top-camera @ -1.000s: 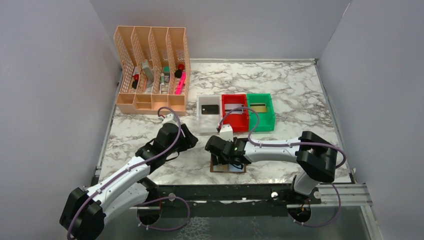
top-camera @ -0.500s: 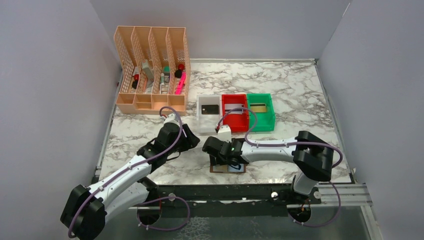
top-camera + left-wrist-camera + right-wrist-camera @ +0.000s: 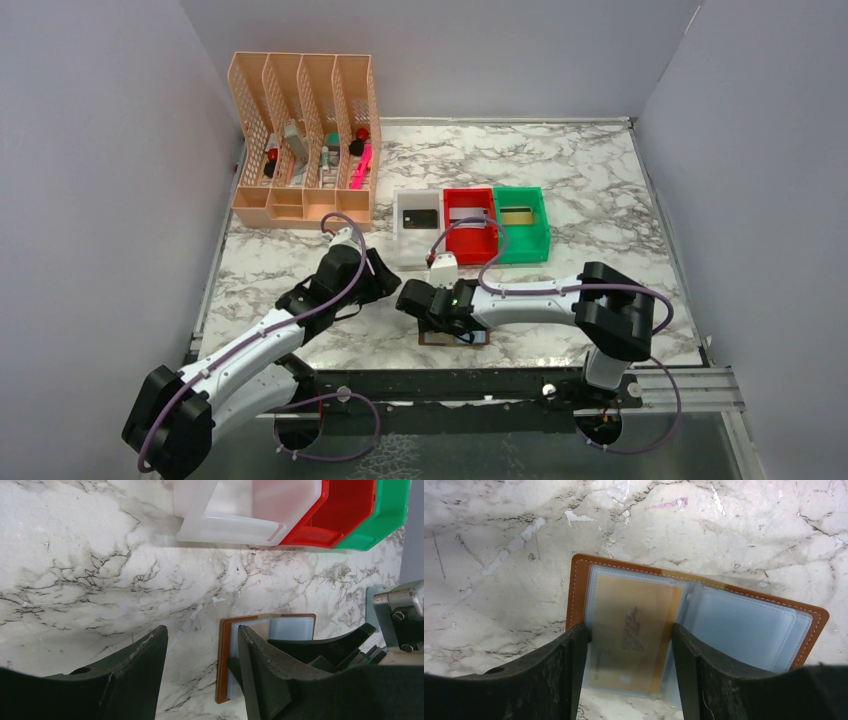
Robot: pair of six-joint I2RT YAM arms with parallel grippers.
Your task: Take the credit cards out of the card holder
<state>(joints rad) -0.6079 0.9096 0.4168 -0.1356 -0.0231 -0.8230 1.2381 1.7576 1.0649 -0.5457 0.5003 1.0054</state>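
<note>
**Clerk:** Where does the card holder (image 3: 744, 625) lie?

**Inspector:** Open and flat on the marble table (image 3: 600, 180), centre, close to the near edge, nearer than the bins. The right claw (image 3: 629, 630) stands over its left pocket, one finger at each side of the gold card (image 3: 634, 610) inside. Whether the fingers press or merely flank it cannot be told. The left claw (image 3: 200, 632) is released, with only bare table between its fingers, just left of the holder.

**Clerk:** Hazards?

**Inspector:** Judged likely: the fingers catch the soft clear pocket along with the card, so the whole holder lifts or slides. Nothing pins it down. A drag toward the near edge could drop it off the table. A thin card may also slip from a shallow pinch.

**Clerk:** Count?

**Inspector:** One holder. One card visible in it; the right pocket looks empty. Three bins: white bin (image 3: 405, 248) with one black card (image 3: 418, 217), red bin (image 3: 472, 252) with one silver card (image 3: 467, 213), green bin (image 3: 527, 250) with one gold-tinted card (image 3: 516, 213). One orange rack (image 3: 300, 205), four slots.
</note>
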